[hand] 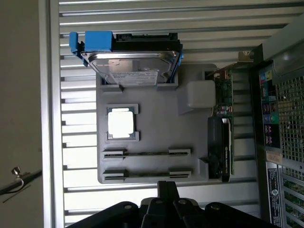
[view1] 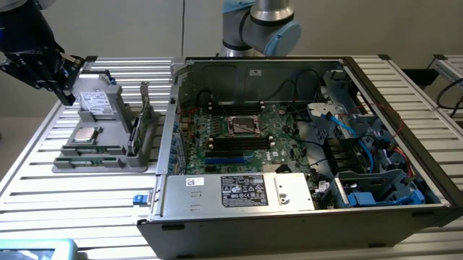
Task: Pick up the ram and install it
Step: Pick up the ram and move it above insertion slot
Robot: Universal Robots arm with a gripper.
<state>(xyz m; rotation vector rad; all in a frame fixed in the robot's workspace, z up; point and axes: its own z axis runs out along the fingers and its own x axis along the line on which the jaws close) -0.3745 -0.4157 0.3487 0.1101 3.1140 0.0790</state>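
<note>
Two ram sticks stand on edge in slots of the grey holder tray (view1: 108, 162). In the wrist view they are thin green strips: one ram stick (hand: 147, 153) beside the silver processor chip (hand: 122, 123), the other ram stick (hand: 147, 174) along the tray's edge. In the exterior view the ram (view1: 88, 153) sits at the tray's near end. My dark gripper (view1: 65, 92) hovers above the tray's near end at the exterior view's left, fingers (hand: 167, 190) shut together and holding nothing. It is well above the sticks and touches none of them.
The tray also holds a hard drive (hand: 133, 71) in a blue bracket and an upright green card (hand: 222, 128). The open computer case (view1: 304, 216) lies to the exterior view's right, its motherboard (view1: 246, 135) exposed with dark memory slots. A slatted metal table (view1: 65, 200) lies under everything.
</note>
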